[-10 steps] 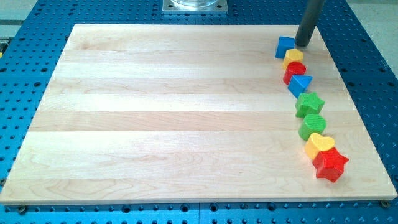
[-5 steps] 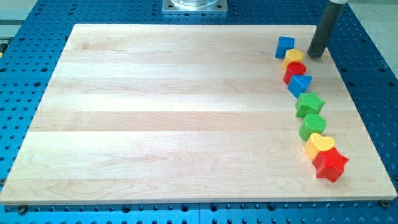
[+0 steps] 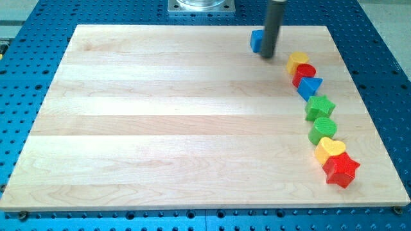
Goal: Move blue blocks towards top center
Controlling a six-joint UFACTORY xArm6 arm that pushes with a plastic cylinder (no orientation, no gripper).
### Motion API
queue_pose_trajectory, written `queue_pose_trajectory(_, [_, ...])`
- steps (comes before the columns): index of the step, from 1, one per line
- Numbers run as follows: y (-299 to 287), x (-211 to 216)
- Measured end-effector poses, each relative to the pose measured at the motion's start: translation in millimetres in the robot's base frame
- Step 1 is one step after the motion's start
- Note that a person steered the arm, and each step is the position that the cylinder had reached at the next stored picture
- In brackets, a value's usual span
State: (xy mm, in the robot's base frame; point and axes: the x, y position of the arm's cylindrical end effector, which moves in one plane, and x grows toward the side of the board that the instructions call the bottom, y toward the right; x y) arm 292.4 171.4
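Observation:
A blue cube point(image 3: 256, 40) sits near the view's top, right of centre, partly hidden behind my rod. My tip point(image 3: 267, 55) rests on the board at the cube's right side, touching it or nearly so. A blue triangular block point(image 3: 310, 87) sits further right in the curved line of blocks, below the red block point(image 3: 304, 72).
A yellow block point(image 3: 297, 61), the red block, a green star point(image 3: 320, 106), a green round block point(image 3: 322, 129), a yellow heart point(image 3: 329, 149) and a red star point(image 3: 341, 169) form a line down the board's right side. The wooden board point(image 3: 160, 122) lies on a blue perforated table.
My tip swung from the cube's right side, out to the right, then back left. The blue cube has slid left, away from the yellow block, towards the top centre.

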Motion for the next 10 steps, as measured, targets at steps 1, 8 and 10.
queue_pose_trajectory(1, [12.4,-36.0])
queue_pose_trajectory(8, [62.0,151.8])
queue_pose_trajectory(10, [31.8,151.3])
